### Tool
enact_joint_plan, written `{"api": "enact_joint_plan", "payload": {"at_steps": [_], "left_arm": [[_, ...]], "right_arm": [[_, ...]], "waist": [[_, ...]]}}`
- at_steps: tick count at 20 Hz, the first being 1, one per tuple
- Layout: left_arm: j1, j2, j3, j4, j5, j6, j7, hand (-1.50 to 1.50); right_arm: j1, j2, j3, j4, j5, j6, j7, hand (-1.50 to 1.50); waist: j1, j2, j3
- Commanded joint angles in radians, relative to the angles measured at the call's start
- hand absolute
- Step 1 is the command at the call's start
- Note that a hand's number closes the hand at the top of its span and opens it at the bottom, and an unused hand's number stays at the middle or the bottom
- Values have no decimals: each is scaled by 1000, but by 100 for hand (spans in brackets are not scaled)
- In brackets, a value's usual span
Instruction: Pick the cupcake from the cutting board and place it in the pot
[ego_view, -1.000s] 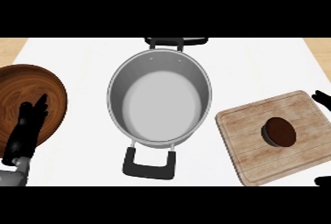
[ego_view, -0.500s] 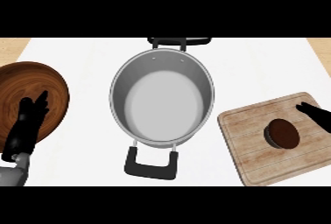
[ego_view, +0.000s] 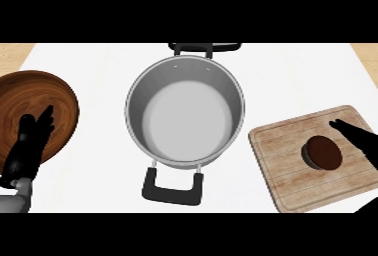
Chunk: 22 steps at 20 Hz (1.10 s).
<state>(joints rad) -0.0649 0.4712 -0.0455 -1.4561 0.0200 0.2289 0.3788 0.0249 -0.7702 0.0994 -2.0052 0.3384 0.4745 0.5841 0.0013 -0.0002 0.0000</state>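
- I'm looking steeply down on a white counter (ego_view: 88, 190), with a strip of pale wood showing at the far corners.
- At the far left sits a round wooden plate (ego_view: 33, 100). My left hand (ego_view: 29, 145) lies over its near edge with the fingers straight and together, pointing away from me. It holds nothing, and I read it as resting, out of the job.
- In the middle stands the pot (ego_view: 184, 117), steel, with nothing in it and a black handle at each end. It lies well apart from both hands.
- To the right is the cutting board (ego_view: 288, 170), set at a slight angle. The cupcake (ego_view: 322, 152) sits on it, dark brown, near the board's middle.
- At the right edge my right hand (ego_view: 359, 140) reaches over the board, fingers straight and not closed on anything. The tips hover just beside the cupcake's far right side; I can't tell whether they touch it.
- I judge this to be the approach step: nothing is grasped or lifted yet.
- Next I'd need to bring the fingers and thumb round the cupcake, close on it, lift it off the board, then carry it left over the pot's rim.
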Motion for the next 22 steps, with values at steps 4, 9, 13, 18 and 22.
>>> {"api": "enact_joint_plan", "payload": {"at_steps": [4, 9, 13, 18, 22], "left_arm": [[-58, -44, 23, 79, -55, -18, -14, 0], [-24, -98, 31, 43, -84, -19, -21, 0], [-32, -68, 95, 40, -80, -86, -12, 0], [-22, -110, 70, -24, -129, -61, 38, 0], [3, -117, 111, -6, -126, -96, 7, 0]], "right_arm": [[-67, 87, 23, 241, 164, -18, -165, -150], [-47, 145, 13, 287, 260, -60, -250, -150], [-127, 190, -2, 339, 317, -16, -238, -150], [-137, 196, -50, 332, 299, 78, -194, -150], [-50, 271, -7, 331, 400, 5, -225, -150]], "waist": [[2, 2, 0], [-2, 1, 0], [1, 0, 0], [1, 0, 0], [0, -1, 0]]}}
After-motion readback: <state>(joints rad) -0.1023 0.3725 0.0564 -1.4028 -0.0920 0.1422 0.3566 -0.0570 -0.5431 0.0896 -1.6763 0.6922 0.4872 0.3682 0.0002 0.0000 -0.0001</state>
